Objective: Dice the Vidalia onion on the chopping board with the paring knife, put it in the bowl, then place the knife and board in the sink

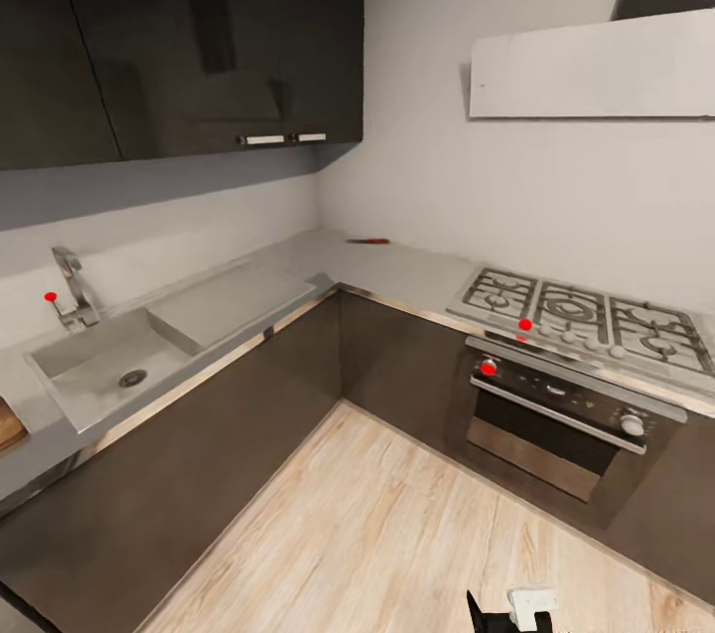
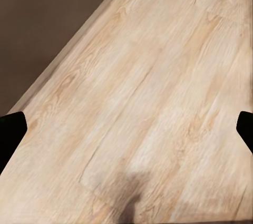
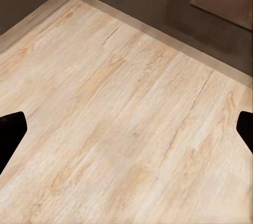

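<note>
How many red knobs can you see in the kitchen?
3: one on the tap by the sink, one at the front edge of the hob, one on the oven panel. Others may be hidden.

Bright, even, soft-edged render: dark glossy cabinets (image 1: pixel 199 27) carry faint reflections, the countertop (image 1: pixel 397 265) shines mildly, lines bow toward the edges, and a blurry shadow falls on the floor (image 2: pixel 132 187).

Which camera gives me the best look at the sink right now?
The head view. There the sink shows whole, set in the countertop: basin, round drain and tap, with nothing lying in the basin. Both wrist views look down at the wood floor between open pincer fingers, so they offer nothing of the sink.
</note>
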Tool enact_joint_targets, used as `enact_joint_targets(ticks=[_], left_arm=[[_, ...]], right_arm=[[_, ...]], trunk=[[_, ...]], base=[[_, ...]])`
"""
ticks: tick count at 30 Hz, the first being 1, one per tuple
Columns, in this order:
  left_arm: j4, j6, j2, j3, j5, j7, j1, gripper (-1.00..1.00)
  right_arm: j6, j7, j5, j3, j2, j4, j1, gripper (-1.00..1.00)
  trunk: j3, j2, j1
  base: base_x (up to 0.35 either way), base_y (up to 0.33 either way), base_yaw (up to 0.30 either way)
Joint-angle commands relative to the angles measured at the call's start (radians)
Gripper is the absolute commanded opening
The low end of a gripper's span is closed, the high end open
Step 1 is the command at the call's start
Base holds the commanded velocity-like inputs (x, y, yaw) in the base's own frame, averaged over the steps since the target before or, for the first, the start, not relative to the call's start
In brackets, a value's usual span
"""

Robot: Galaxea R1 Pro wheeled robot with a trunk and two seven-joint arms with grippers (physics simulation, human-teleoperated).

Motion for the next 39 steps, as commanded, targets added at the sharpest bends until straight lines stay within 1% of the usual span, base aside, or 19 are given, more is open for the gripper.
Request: enact_joint_targets(ticks=[1, 5, 9, 20, 26, 32, 37, 39], left_arm=[[-0.001, -0.003, 0.001, -0.005, 0.010, 0.007, 0.000, 1.00], [-0.001, -0.003, 0.001, -0.005, 0.010, 0.007, 0.000, 1.00], [-0.001, -0.003, 0.001, -0.005, 0.010, 0.007, 0.000, 1.00], [0.002, -0.002, 0.001, -0.005, 0.010, 0.007, 0.000, 1.00], [0.013, -0.003, 0.001, -0.005, 0.010, 0.007, 0.000, 1.00], [0.039, -0.003, -0.005, -0.005, 0.010, 0.007, 0.000, 1.00], [0.054, -0.004, 0.000, -0.003, 0.010, 0.007, 0.000, 1.00], [0.052, -0.015, 0.002, -0.001, 0.011, 0.008, 0.000, 1.00]], right_arm=[[-0.004, 0.009, 0.008, -0.008, 0.002, 0.000, -0.001, 1.00], [-0.004, 0.009, 0.008, -0.009, 0.002, 0.000, -0.001, 1.00], [-0.004, 0.009, 0.008, -0.009, 0.002, -0.001, -0.001, 1.00], [-0.005, 0.010, 0.009, -0.004, 0.000, -0.001, -0.001, 1.00], [-0.005, 0.009, 0.009, -0.005, 0.001, 0.000, -0.001, 1.00], [-0.006, 0.009, 0.009, -0.010, 0.001, 0.000, -0.001, 1.00], [-0.006, 0.008, 0.009, -0.011, 0.001, 0.000, -0.001, 1.00], [-0.006, 0.007, 0.009, -0.011, 0.001, 0.001, -0.001, 1.00]], trunk=[[0.000, -0.001, 0.000], [0.004, -0.001, 0.000], [0.006, -0.001, 0.000], [0.007, -0.001, 0.000], [0.007, -0.001, 0.000], [0.007, -0.001, 0.000], [0.007, -0.001, 0.000], [0.007, -0.001, 0.000]], base=[[0.000, 0.000, -0.223], [0.000, 0.000, -0.213], [0.000, 0.000, -0.093], [0.000, 0.000, -0.008], [0.000, 0.000, 0.000], [0.000, 0.000, 0.000], [0.000, 0.000, 0.000], [0.000, 0.000, 0.000]])
